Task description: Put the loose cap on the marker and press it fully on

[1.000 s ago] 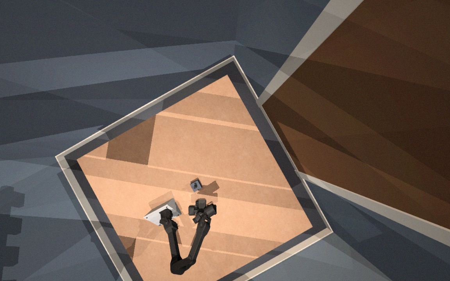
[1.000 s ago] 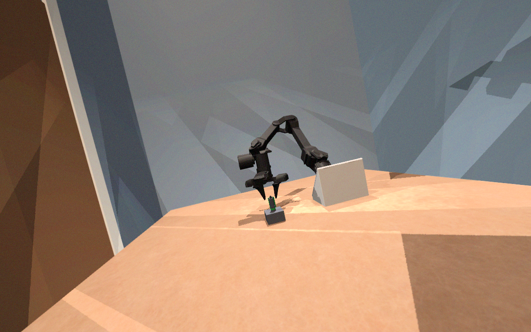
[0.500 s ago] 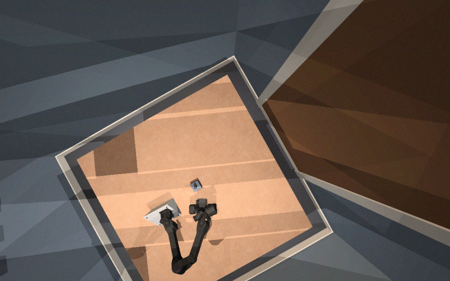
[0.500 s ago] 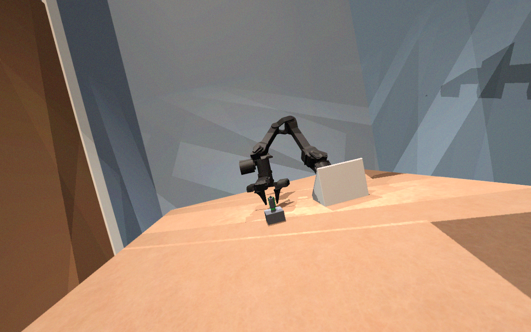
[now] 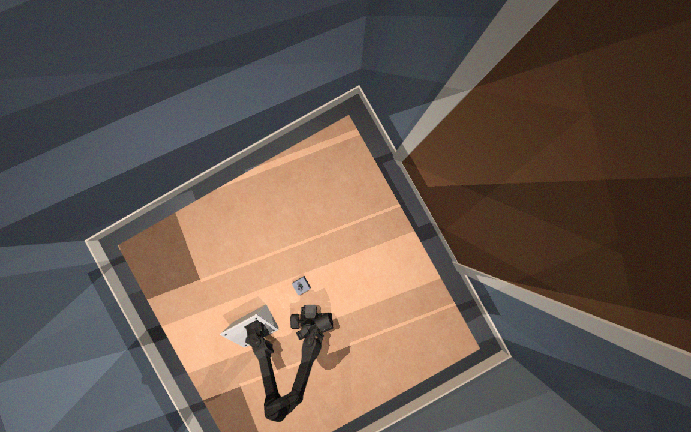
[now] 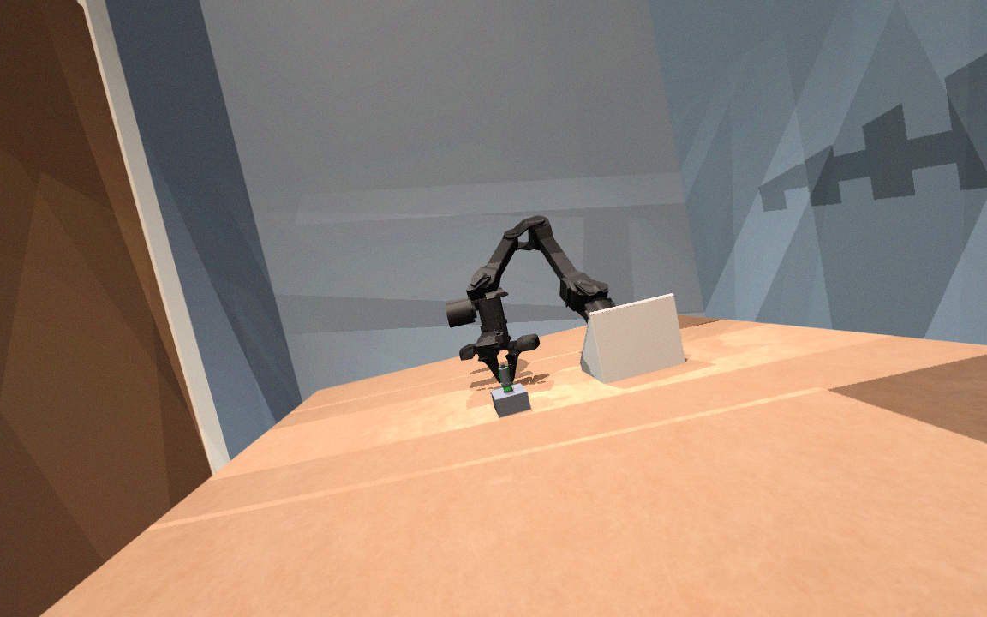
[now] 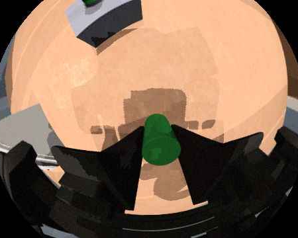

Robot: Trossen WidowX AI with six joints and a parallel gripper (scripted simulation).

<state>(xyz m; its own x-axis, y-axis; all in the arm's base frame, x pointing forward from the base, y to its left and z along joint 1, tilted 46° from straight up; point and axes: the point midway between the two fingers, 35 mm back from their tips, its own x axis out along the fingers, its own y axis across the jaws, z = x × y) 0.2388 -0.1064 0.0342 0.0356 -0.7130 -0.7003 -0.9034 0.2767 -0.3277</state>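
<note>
The green cap (image 7: 160, 142) stands upright in the wrist view, between the dark fingertips. My gripper (image 7: 157, 129) (image 6: 505, 380) is low over the table, and its fingers touch the cap on both sides: it is shut on the cap. In the exterior view the marker (image 6: 505, 375) stands upright in front of the fingers and hides the cap. The marker's bare upper end points up. The grey holder block (image 6: 511, 404) (image 7: 117, 24) (image 5: 305, 280) is a short way from the gripper. In the top view the arm hides the cap and fingertips.
A pale wedge-shaped stand (image 5: 269, 317) (image 6: 635, 338) (image 7: 20, 127) is at the arm's base, to one side of the gripper. Light walls border the tan table (image 5: 294, 215) (image 6: 559, 521). Arm shadows lie around the cap.
</note>
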